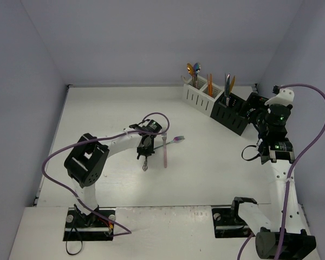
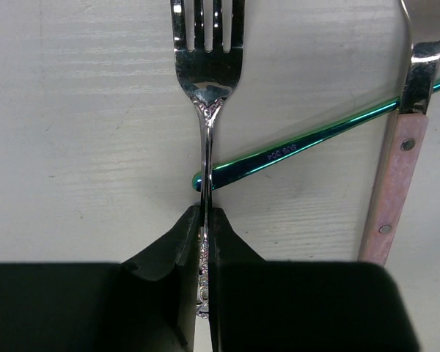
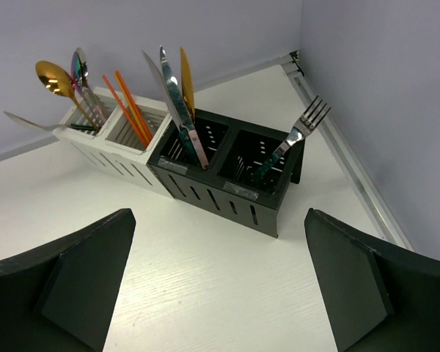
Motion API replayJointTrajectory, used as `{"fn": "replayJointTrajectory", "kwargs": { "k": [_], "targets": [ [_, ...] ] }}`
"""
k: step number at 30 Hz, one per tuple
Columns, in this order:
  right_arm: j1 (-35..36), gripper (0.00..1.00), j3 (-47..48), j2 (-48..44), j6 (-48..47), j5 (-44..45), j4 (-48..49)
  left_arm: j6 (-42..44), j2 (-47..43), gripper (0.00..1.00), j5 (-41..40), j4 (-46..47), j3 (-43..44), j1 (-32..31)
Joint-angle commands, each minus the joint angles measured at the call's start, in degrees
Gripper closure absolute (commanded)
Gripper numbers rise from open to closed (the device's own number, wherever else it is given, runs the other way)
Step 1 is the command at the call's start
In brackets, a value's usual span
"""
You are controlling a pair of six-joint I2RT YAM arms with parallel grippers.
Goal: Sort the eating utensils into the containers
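Your left claw [image 2: 204, 220] pinches the silver fork [image 2: 207, 81] lying on the table [image 2: 81, 132], just in front of the green handle [image 2: 301, 150] crossing it, likely for a clean lift; your right claw [image 3: 220, 282] hangs wide near the black caddy [image 3: 227, 192].

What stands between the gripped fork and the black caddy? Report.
Nothing upright. The silver fork in the shut left gripper has bare table up to the black caddy, except a green handle crossing under its stem and a pink-handled utensil lying flat beside it.
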Motion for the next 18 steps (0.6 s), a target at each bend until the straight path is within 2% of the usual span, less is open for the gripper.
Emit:
{"fn": "replayJointTrajectory", "kwargs": {
  "k": [1, 12, 16, 18],
  "targets": [
    [1.3, 0.02, 1.28, 0.91, -1.92, -4.21, 2.96, 0.02, -1.18, 1.0, -2.37, -2.64, -2.01, 1.88],
    [4.41, 0.01, 6.21, 6.83, -0.54, -24.98, 2.6, 6.83, -14.45, 1.0, -4.06, -3.6, -2.58, 3.87],
    [7.04, 0.01, 8.11, 10.43, 0.18, -34.32, 2.61, 11.43, -21.09, 1.0, -2.33, -1.52, -1.07, 3.79],
    [9.87, 0.01, 9.2, 11.65, 0.71, -35.06, 2.61, 13.61, -24.11, 1.0, 0.65, 1.28, -0.91, 3.57]
  ]
}}
